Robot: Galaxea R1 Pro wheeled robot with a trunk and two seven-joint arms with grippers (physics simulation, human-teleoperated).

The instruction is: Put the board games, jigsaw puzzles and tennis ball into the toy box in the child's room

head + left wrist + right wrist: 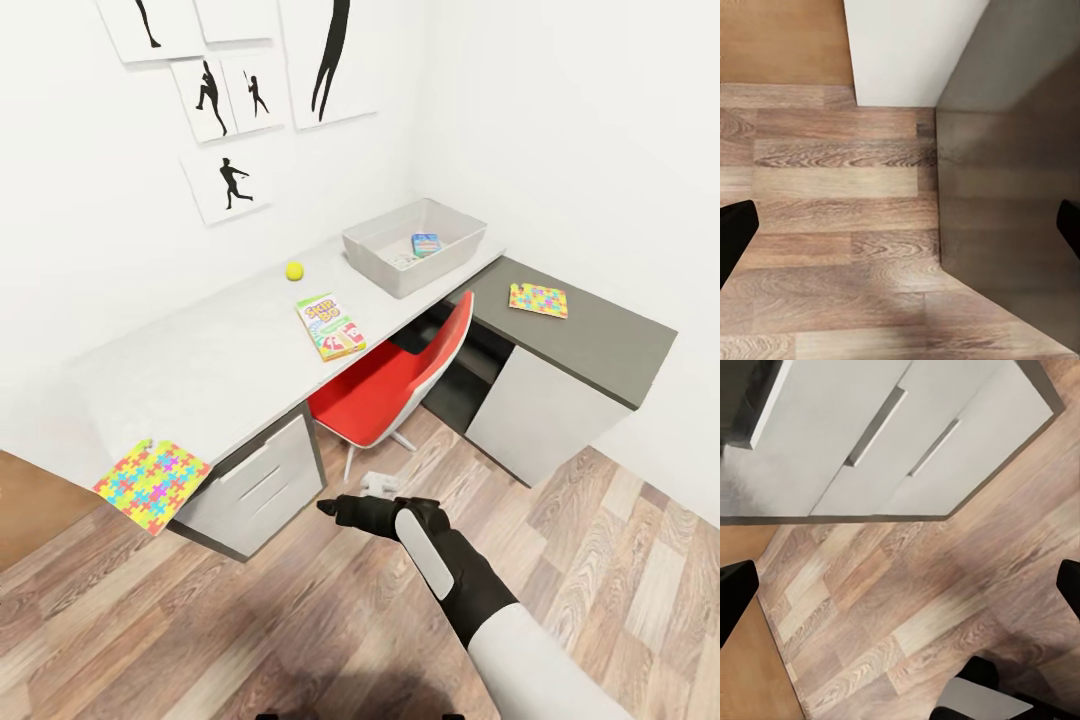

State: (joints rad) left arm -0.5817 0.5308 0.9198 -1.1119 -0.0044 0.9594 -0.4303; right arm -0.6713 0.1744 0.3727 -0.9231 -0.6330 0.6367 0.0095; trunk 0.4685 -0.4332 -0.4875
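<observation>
At frame centre the Skip-Bo box (331,326) looks light, stiff and slick, best pinched across an edge; both hands gape wide, empty.

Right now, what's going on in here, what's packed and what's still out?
Nothing is being handled: the right gripper hangs open and empty over the wooden floor in front of the desk. The grey toy box already holds a small blue game. Still out on the desk are the tennis ball, the Skip-Bo box and two jigsaw puzzles, one overhanging the near corner, one on the dark section.
</observation>
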